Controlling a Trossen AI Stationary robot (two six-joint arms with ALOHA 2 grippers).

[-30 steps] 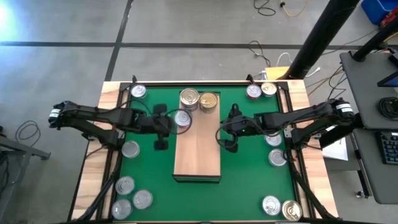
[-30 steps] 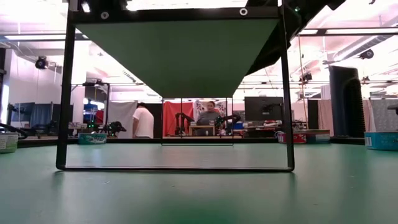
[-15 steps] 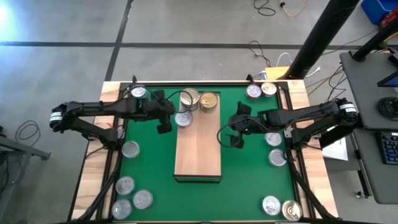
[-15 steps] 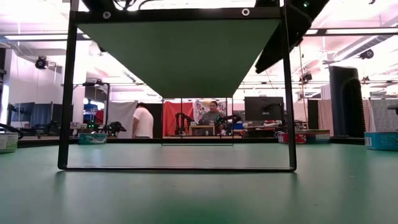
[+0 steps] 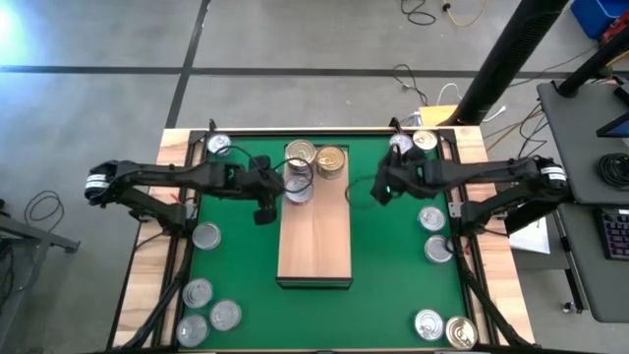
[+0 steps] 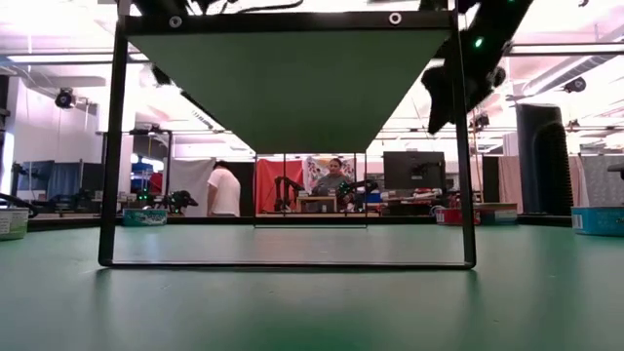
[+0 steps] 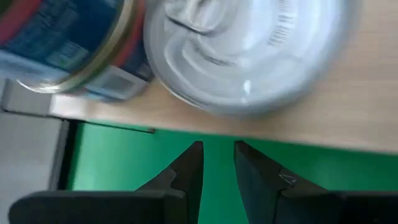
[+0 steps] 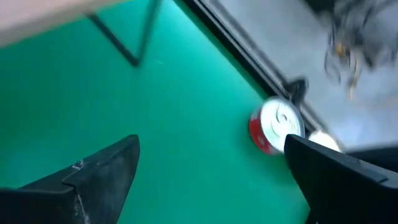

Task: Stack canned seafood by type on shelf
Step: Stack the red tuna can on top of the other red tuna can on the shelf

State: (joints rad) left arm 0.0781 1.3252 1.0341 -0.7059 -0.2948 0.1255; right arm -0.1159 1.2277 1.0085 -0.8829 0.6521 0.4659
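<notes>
From my seat, the shelf point(image 5: 314, 236) sits mid-table on the green mat point(image 5: 393, 275), with three cans bunched at its far end: a silver can point(image 5: 298, 188) by the left edge, another silver can point(image 5: 299, 153) and a gold can point(image 5: 330, 160) behind it. I reckon that's the start of sorting by type, silver with silver. The left gripper point(image 5: 265, 187) sits just beside that nearer silver can, fingers point(image 7: 186, 171) nearly pinched together and holding nothing; its wrist view shows the lid point(image 7: 242, 56) resting on the wood, apart from them. The right gripper point(image 5: 378, 185) has its fingers spread wide, empty, over the mat toward the far right, where a red-sided can point(image 8: 277, 127) waits, so that's probably my next pick. Loose cans point(image 5: 211, 315) sit near both side rails. The low view shows the frame, the room and a few cans on the mat, and the left wrist view is smeared, so I can't read the labels.
</notes>
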